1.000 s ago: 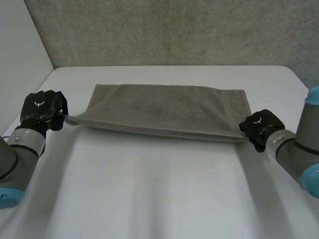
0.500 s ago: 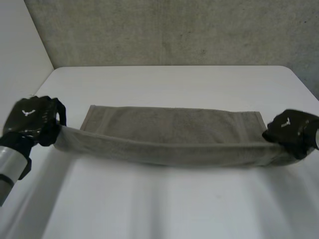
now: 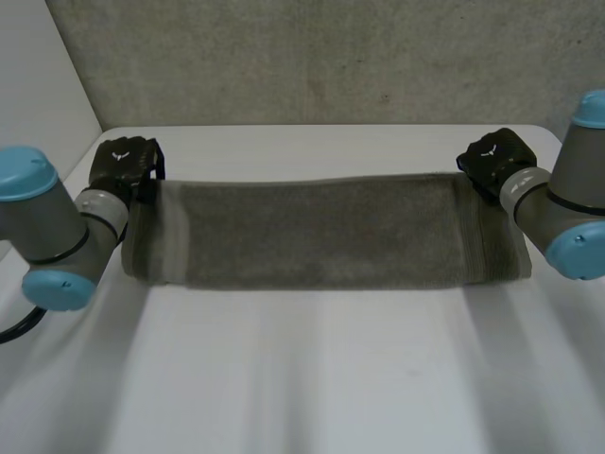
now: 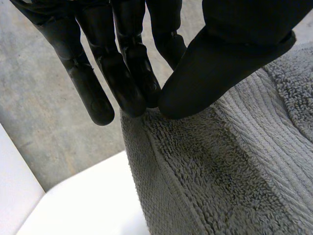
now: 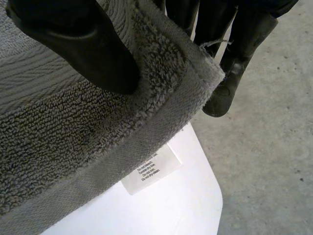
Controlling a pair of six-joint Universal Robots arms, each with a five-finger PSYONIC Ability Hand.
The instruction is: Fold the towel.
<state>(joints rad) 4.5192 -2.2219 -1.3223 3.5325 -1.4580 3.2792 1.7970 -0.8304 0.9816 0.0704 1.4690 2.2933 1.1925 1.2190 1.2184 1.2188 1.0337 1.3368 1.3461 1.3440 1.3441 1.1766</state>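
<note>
A grey towel hangs stretched between my two hands above the white table, its other half still on the tabletop. My left hand pinches the towel's upper left corner. In the left wrist view the thumb presses the towel against the fingers. My right hand grips the upper right corner. The right wrist view has the thumb on the towel with fingers behind it. A white care label hangs under that corner.
A grey concrete wall stands behind the table's far edge. A white panel rises at the left. Bare tabletop lies in front of the towel.
Both hands have lifted the towel's near edge and carried it toward the far side. The towel's upper layer now hangs between them while its other half still lies on the table.
</note>
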